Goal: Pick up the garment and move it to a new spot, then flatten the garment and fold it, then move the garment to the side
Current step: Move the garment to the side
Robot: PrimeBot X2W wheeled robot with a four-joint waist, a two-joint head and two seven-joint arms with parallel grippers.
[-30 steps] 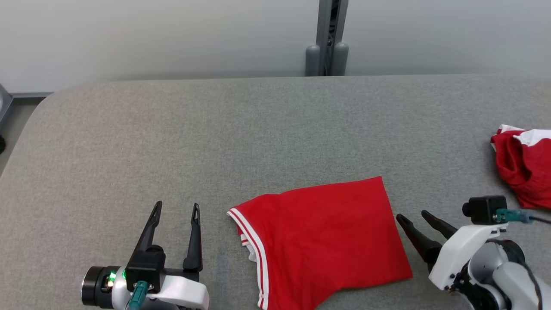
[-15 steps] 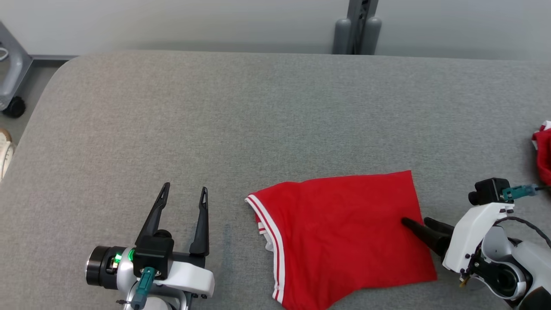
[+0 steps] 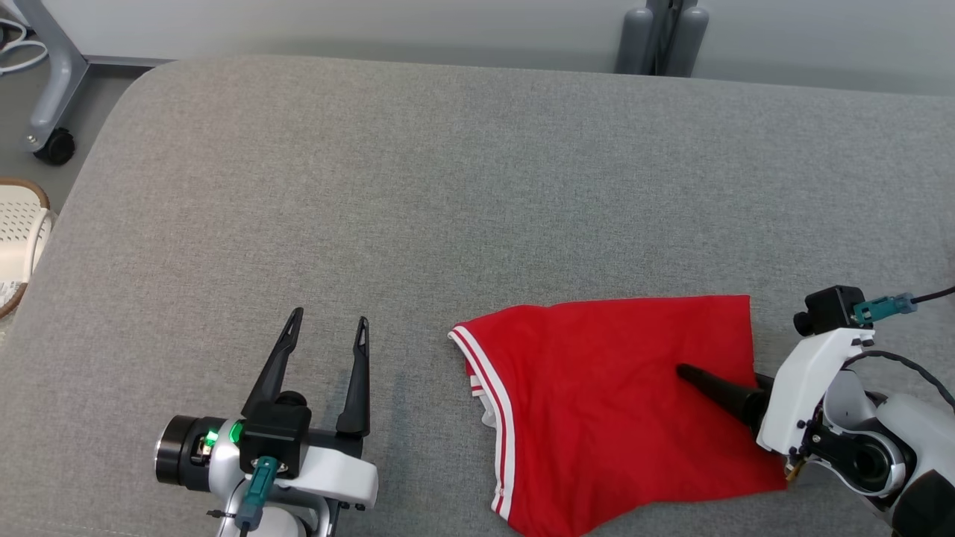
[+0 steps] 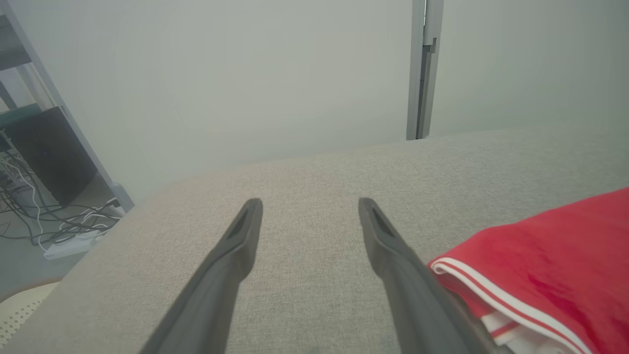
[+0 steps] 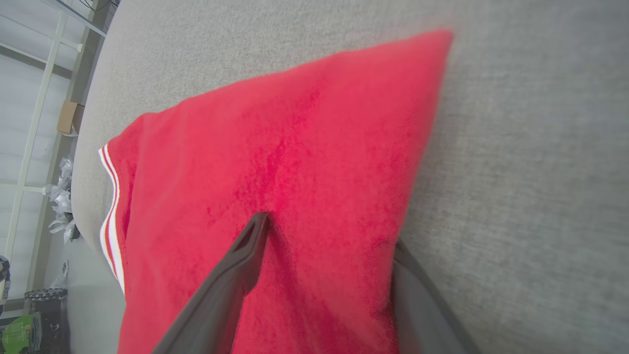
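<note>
Though splayed — right pincer [image 5: 328, 231] astride garment [image 3: 597, 403] edge.

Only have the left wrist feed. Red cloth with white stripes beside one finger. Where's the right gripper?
Observer: The right gripper is at the garment's right edge, opposite the striped hem.
Operator: Gripping it?
Observer: Not shut. Jaws open: one finger lies on top of the cloth, the other sits at the edge, partly hidden by it.
Operator: Is my left touching the cloth?
Observer: No. The head view shows bare table between the left gripper and the striped hem.
</note>
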